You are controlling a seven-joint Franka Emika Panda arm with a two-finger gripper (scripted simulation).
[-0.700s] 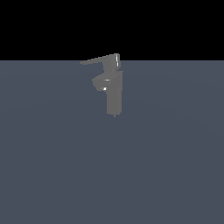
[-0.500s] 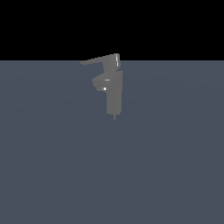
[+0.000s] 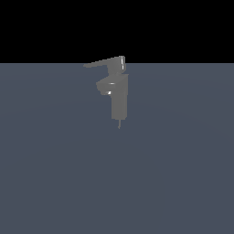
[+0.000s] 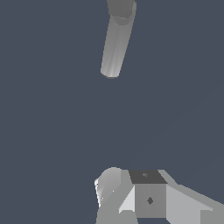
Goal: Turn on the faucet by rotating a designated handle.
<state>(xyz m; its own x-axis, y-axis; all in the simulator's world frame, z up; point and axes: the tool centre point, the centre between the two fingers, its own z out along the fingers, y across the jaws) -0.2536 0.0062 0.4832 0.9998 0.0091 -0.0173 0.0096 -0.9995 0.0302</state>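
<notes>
Gripper [image 4: 135, 199] is only partly showing in the wrist view, gripping nothing I can see; can't tell how wide it's standing. It's touching no part of the handle [image 3: 103, 63], but I'm judging the turn already begun. Faucet [image 3: 119, 93] is standing upright on the floor [image 3: 183, 164], matte grey and blocky, its lever pointing toward the exterior view's left.

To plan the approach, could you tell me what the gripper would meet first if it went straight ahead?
Probably the bare floor, which fills the wrist view's middle; grey shapes sit only near its edges. Depth is unclear.
</notes>
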